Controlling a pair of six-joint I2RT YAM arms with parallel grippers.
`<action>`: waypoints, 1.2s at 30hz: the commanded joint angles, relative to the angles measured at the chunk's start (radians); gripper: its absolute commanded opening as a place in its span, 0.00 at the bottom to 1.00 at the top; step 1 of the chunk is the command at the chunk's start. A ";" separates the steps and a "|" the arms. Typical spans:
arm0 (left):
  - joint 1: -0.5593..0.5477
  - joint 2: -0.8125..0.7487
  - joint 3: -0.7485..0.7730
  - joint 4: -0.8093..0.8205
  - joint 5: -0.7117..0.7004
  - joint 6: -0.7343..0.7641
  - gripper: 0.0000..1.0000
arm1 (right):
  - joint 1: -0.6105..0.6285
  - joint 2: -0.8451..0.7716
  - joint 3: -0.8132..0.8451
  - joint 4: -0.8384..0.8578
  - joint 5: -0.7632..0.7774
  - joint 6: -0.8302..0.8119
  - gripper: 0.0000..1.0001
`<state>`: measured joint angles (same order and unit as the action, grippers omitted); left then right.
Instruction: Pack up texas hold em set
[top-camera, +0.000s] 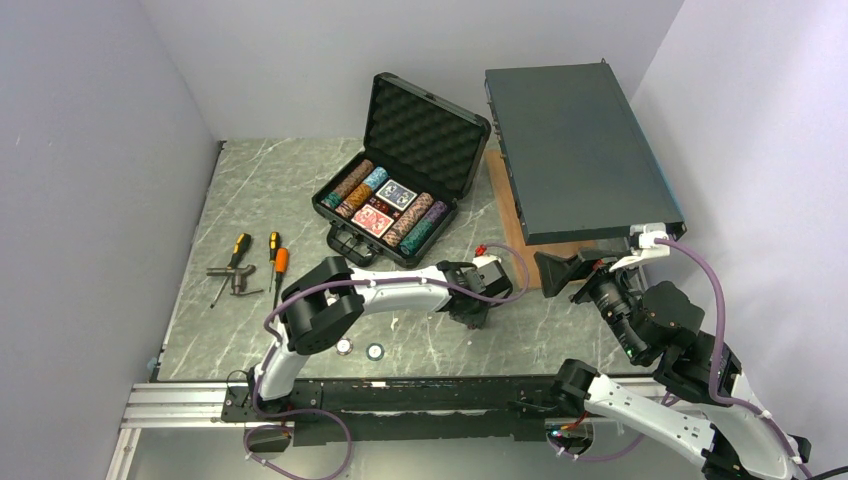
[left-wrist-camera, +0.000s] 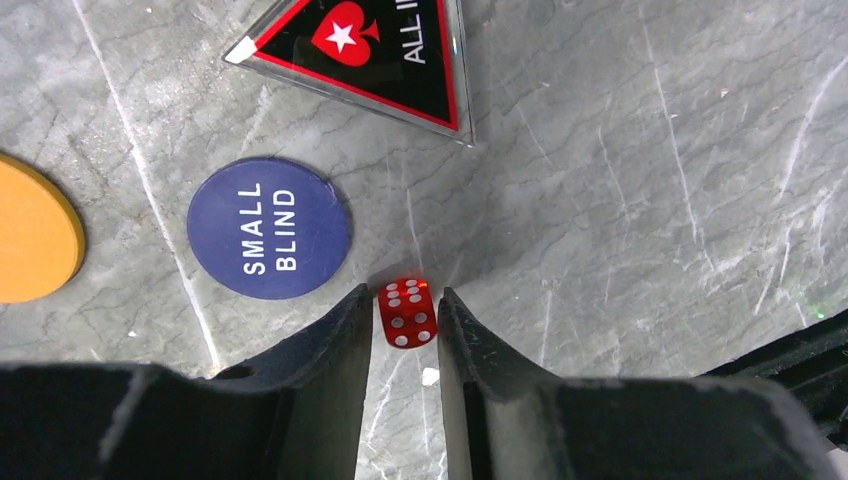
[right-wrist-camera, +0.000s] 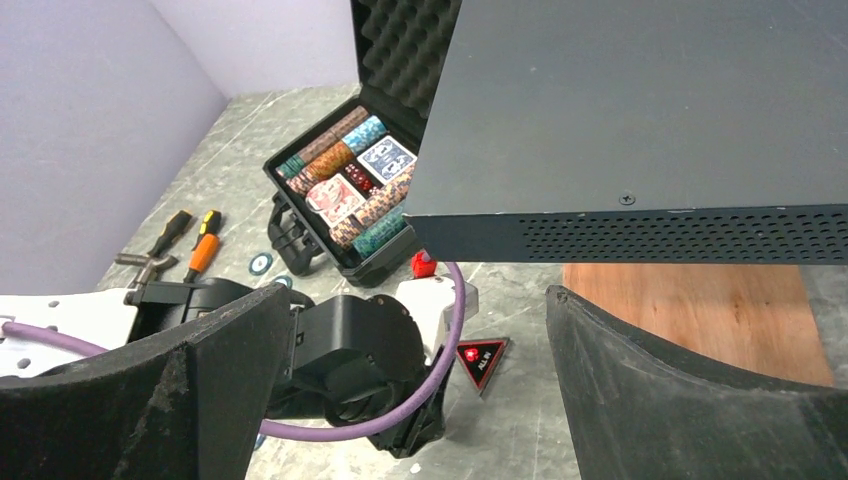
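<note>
Beside the small-blind button (left-wrist-camera: 268, 228), the left gripper (left-wrist-camera: 405, 296) straddles the red die (left-wrist-camera: 407, 314); contact is unclear. Off-centre squeezing could flick it away.

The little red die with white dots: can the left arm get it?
Probably yes. The little red die lies on the grey marble table right between the two black fingers of the left gripper, with nothing in the way. The round blue SMALL BLIND button lies beside it, apart.

Bright, even light; shadows soft (a faint one beside the die (left-wrist-camera: 407, 312)).
</note>
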<state>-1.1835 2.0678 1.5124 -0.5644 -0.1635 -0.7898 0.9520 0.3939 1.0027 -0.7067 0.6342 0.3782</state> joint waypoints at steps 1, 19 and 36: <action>-0.007 0.008 0.046 -0.018 -0.023 0.018 0.34 | 0.000 0.011 -0.002 0.047 -0.010 -0.006 1.00; 0.390 -0.504 -0.321 0.158 0.325 0.520 0.03 | 0.000 0.009 -0.009 0.074 0.010 -0.051 1.00; 0.751 -0.003 0.337 -0.075 0.318 0.912 0.00 | 0.001 0.032 -0.009 0.086 0.029 -0.069 1.00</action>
<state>-0.4297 2.0159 1.7561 -0.5781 0.1703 0.0364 0.9524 0.4141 0.9970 -0.6643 0.6327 0.3359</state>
